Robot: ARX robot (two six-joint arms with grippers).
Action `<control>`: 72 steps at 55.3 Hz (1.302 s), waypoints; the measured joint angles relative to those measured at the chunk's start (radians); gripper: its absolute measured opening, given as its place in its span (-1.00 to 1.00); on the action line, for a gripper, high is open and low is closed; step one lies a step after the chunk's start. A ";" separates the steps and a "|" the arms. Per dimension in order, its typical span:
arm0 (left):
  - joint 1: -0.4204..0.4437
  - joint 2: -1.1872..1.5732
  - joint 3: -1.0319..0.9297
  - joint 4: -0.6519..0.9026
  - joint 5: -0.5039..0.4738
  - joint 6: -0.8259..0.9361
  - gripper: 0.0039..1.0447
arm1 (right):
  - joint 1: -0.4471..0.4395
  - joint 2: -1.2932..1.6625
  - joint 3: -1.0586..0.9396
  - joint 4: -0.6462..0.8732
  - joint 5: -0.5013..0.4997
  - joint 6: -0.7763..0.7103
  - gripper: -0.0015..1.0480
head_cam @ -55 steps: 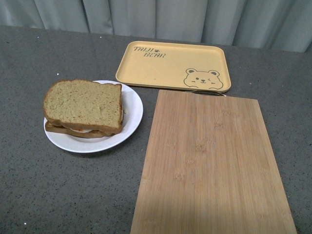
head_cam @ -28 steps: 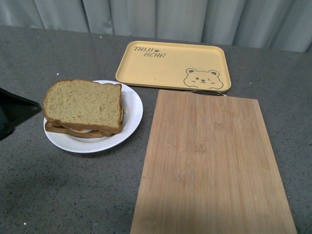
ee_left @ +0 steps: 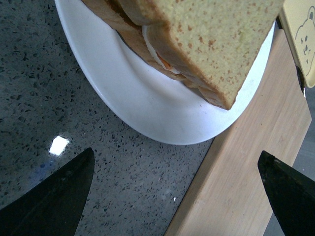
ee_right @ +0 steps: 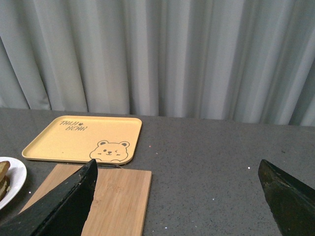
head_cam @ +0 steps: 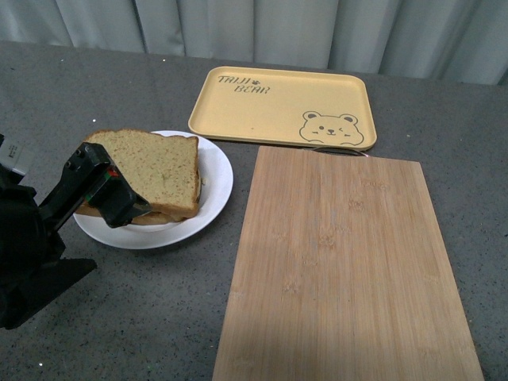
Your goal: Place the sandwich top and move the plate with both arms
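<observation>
The sandwich top [head_cam: 159,163], a greenish-tan slice with a brown crust, lies on the lower slice and filling on the white plate [head_cam: 216,178] at the left of the table. My left gripper [head_cam: 119,238] is open at the plate's near-left side, and its upper finger covers the sandwich's left part. In the left wrist view the sandwich top [ee_left: 211,29] and plate [ee_left: 147,103] sit beyond the open left gripper [ee_left: 176,152], apart from it. My right gripper [ee_right: 177,162] is open over bare table, far from the plate [ee_right: 12,179]; it does not show in the front view.
A yellow bear-printed tray [head_cam: 270,103] lies at the back. A bamboo cutting board [head_cam: 341,262] fills the right half of the table, its left edge close to the plate. Grey curtains hang behind the speckled grey table [head_cam: 119,333].
My left arm has come in from the left edge and now reaches over the plate's near-left side. The sandwich, plate, tray and board have not moved.
</observation>
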 joint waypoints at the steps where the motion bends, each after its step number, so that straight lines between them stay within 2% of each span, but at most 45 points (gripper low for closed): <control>1: -0.002 0.015 0.008 0.003 -0.001 -0.005 0.88 | 0.000 0.000 0.000 0.000 0.000 0.000 0.82; 21: 0.009 0.208 0.103 0.057 0.000 -0.093 0.86 | 0.000 0.000 0.000 0.000 0.000 0.000 0.82; 38: 0.025 0.262 0.135 0.053 -0.002 -0.128 -0.03 | 0.000 0.000 0.000 0.000 0.000 0.000 0.82; 51: 0.035 0.274 0.143 0.061 0.007 -0.174 -0.61 | 0.000 0.000 0.000 0.000 0.000 0.000 0.82; 57: 0.047 0.263 0.140 0.088 0.048 -0.227 -0.89 | 0.000 0.000 0.000 0.000 0.000 0.000 0.82; 72: 0.048 0.193 0.057 0.257 0.132 -0.354 -0.94 | 0.000 0.000 0.000 0.000 0.000 0.000 0.82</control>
